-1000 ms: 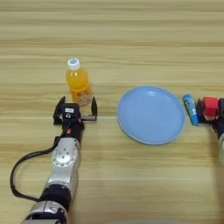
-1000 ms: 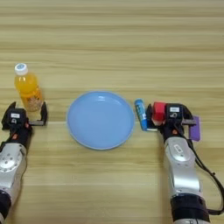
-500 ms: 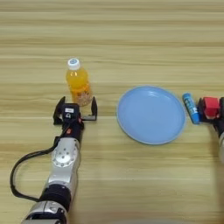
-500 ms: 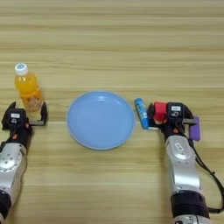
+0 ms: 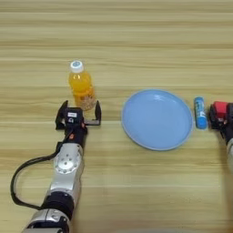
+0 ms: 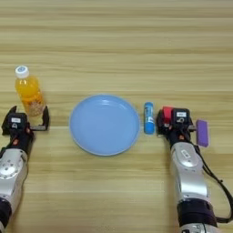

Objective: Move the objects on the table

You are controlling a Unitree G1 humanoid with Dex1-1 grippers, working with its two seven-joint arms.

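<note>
Orange bottle (image 5: pixel 81 87) upright on the desk (image 5: pixel 136 36) left of the blue plate (image 5: pixel 157 119), left pincer (image 5: pixel 78 116) spread wide just below it, holding nothing; right pincer (image 6: pixel 177 119) apparently clamped on red cube (image 6: pixel 167 113), probably needs lifting plateward next.

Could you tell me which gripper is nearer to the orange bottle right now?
Left. The left gripper sits open just in front of the bottle, while the right gripper is far across the blue plate, at the red cube.
</note>
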